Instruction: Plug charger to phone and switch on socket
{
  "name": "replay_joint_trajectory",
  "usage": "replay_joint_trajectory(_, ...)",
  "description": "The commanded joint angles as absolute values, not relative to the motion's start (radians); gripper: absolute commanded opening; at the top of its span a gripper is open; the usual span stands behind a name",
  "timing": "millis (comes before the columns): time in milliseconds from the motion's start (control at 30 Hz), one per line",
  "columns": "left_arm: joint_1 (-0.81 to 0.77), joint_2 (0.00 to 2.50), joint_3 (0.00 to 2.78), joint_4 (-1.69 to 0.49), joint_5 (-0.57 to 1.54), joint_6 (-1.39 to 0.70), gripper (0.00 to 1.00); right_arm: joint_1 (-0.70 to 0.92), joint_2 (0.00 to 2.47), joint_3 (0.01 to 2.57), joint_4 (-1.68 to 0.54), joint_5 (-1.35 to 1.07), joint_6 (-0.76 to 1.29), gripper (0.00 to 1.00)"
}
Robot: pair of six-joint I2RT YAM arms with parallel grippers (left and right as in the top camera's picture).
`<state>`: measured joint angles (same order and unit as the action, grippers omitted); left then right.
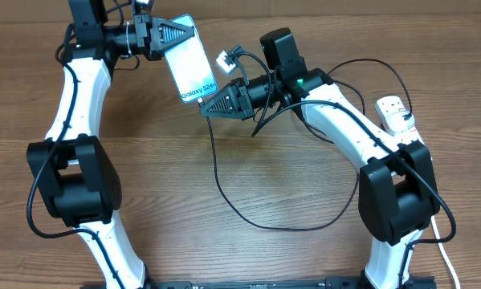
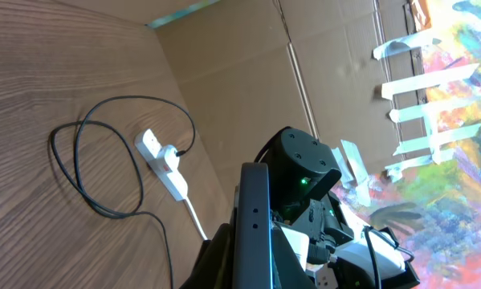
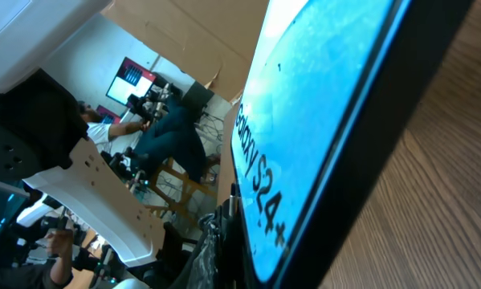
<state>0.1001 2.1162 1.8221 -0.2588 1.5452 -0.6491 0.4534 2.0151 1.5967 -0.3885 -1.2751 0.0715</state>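
The phone, its light blue screen lit and reading "Galaxy S24+", is lifted off the table with my left gripper shut on its top end. In the left wrist view I see its dark edge between the fingers. My right gripper is shut on the plug end of the charger, right at the phone's bottom edge. The slim plug tip lies against that edge; whether it is seated is hidden. The black cable loops over the table to the white socket, where its white plug sits.
The socket lies at the right edge of the wooden table, and its thick white cord runs toward the front right corner. Cardboard walls stand beyond it. The cable loop covers the table's middle.
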Motion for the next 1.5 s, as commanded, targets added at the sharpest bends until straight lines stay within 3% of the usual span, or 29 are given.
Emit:
replay_joint_trajectory(0, 0.117, 2.106, 1.835, -0.251, 1.571, -0.675, 0.04, 0.455, 1.991, 1.618, -0.391, -1.281, 0.086, 0.04)
replay_joint_trajectory(1467, 0.110, 2.106, 1.835, -0.228, 1.580, -0.696, 0.04, 0.455, 1.991, 1.618, -0.368, -1.232, 0.157, 0.04)
